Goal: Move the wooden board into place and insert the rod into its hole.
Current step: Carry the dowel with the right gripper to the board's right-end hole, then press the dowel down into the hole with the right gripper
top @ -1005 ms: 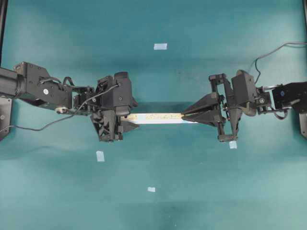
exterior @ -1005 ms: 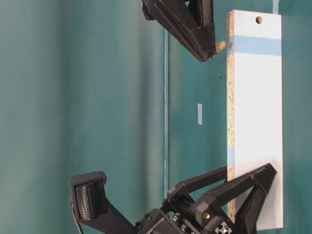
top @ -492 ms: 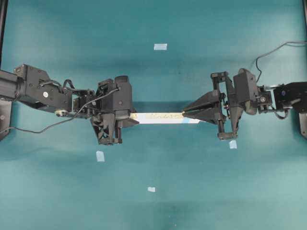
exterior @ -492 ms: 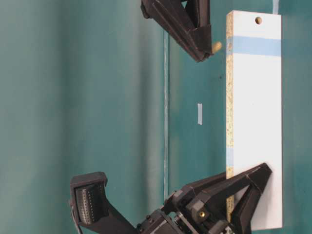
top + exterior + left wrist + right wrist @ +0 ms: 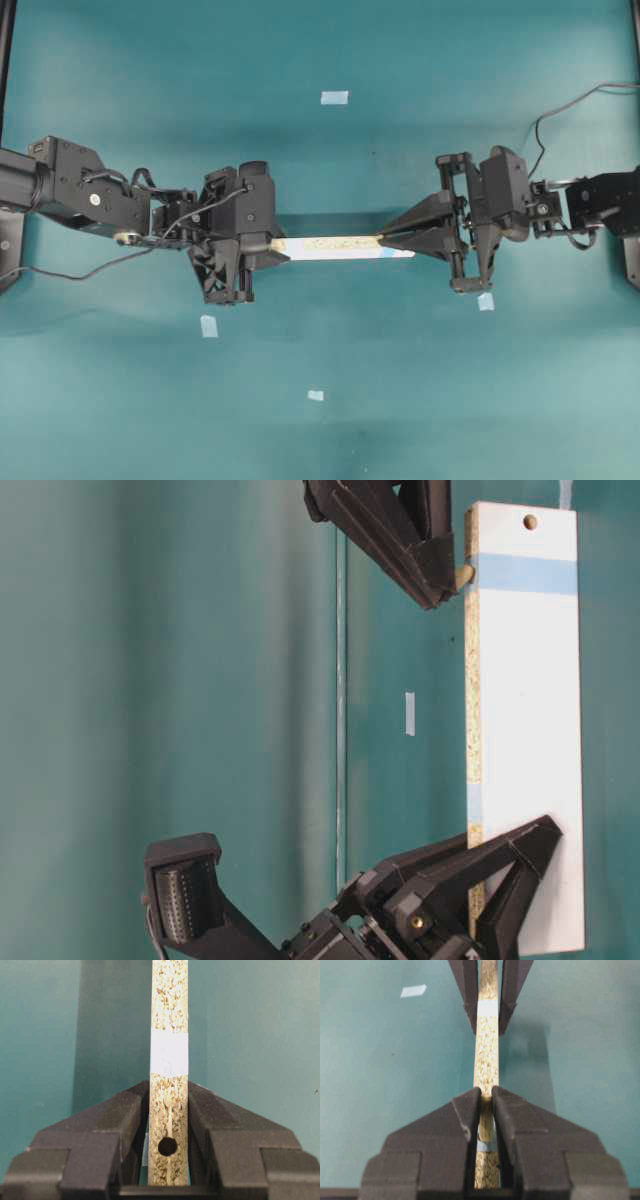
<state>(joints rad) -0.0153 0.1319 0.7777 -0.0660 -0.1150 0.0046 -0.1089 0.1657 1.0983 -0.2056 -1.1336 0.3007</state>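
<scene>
Board [image 5: 169, 1005] clamped by L gripper [image 5: 169, 1125]; R gripper [image 5: 486, 1110] pinches rod [image 5: 463, 576] at board's edge.

Left gripper sloping steeply down, right nearly level, both facing inward; left gripper [image 5: 272, 247] and right gripper [image 5: 385, 240] jaws clamped.

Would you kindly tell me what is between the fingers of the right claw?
The right claw is shut on the rod, a cream peg whose tip meets the wooden board at its speckled edge. The dark rim of a hole shows there.
</scene>
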